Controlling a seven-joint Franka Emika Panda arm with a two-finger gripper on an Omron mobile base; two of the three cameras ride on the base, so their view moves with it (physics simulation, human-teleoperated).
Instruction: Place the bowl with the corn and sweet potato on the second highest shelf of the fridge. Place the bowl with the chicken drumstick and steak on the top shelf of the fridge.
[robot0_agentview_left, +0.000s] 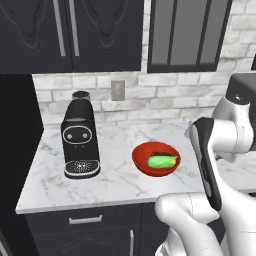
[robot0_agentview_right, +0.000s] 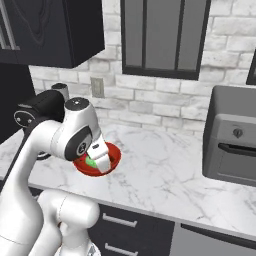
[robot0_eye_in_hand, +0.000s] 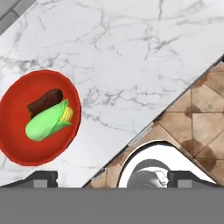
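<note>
A red bowl (robot0_agentview_left: 156, 159) holding corn (robot0_agentview_left: 163, 161) and sweet potato (robot0_eye_in_hand: 45, 101) is sitting on the marble counter (robot0_agentview_left: 120, 180), right of the coffee maker (robot0_agentview_left: 80, 137); gripper (robot0_eye_in_hand: 113, 178) fingers are standing apart.

Red bowl with corn and sweet potato (robot0_agentview_left: 156, 159) upright on marble
Green-husked corn (robot0_eye_in_hand: 47, 122) lies beside dark brown sweet potato (robot0_eye_in_hand: 44, 101); both inside
</note>
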